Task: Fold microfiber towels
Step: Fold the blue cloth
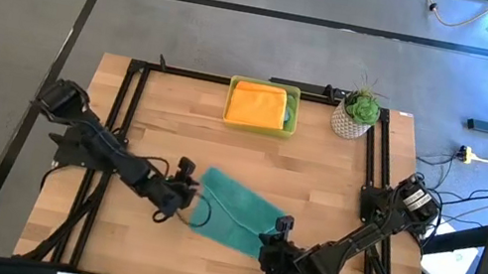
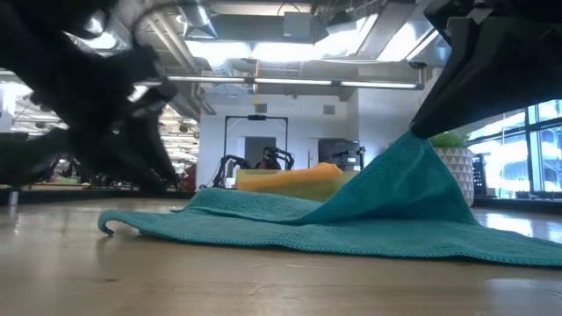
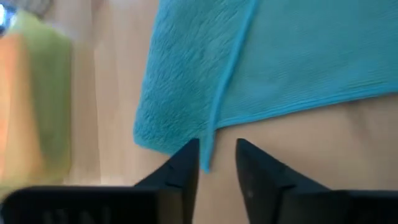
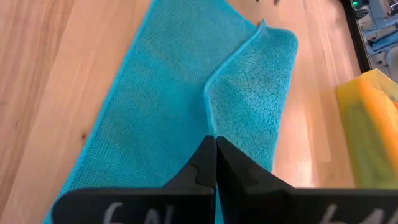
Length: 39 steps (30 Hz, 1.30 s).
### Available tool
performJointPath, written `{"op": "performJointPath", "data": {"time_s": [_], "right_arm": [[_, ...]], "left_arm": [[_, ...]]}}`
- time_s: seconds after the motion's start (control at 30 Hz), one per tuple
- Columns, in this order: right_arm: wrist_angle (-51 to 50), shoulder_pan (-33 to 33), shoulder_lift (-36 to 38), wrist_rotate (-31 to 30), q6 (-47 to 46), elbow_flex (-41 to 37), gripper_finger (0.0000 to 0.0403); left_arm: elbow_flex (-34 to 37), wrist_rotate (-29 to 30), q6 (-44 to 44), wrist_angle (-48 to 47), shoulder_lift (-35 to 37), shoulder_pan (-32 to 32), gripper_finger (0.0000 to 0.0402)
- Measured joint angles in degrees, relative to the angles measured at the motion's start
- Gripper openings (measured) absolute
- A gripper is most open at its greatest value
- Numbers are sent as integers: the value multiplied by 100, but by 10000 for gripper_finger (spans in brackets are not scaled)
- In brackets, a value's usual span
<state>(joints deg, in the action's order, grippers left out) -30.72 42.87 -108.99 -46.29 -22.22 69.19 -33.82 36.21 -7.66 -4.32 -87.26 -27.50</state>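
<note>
Teal towel (image 1: 235, 214) lies half-folded at table's (image 1: 318, 175) near middle. Left gripper (image 3: 216, 163): fingers apart at hem. Right gripper (image 4: 215, 163) pinches lifted edge. Your risk: pulling drags fold askew.

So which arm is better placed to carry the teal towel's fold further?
The right, probably. Its end effector is shut on the teal towel's edge and holds it lifted off the table. The left end effector stands open at the towel's other end, gripping nothing.
</note>
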Motion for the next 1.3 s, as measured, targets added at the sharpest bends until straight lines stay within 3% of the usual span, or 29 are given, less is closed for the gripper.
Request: {"op": "performJointPath", "data": {"time_s": [0.23, 0.37, 0.67, 0.83, 1.1, 1.3], "right_arm": [[22, -2, 0, 3, 22, 0, 3], [36, -2, 0, 3, 21, 0, 3], [51, -2, 0, -2, 2, 0, 3], [51, -1, 0, -2, 4, 0, 3], [49, -2, 0, -8, 4, 0, 3], [-23, -2, 0, -27, 37, 2, 3]], "left_arm": [[0, -454, -47, 144, -282, 773, 155], [-2, -915, -47, 232, -343, 1032, 158], [-4, -1148, -194, 587, -413, 1253, 155], [-22, -1282, -148, 678, -639, 1309, 123], [-14, -1205, 2, 713, -650, 1157, 9], [-207, -877, -40, 212, -656, 996, 1]]}}
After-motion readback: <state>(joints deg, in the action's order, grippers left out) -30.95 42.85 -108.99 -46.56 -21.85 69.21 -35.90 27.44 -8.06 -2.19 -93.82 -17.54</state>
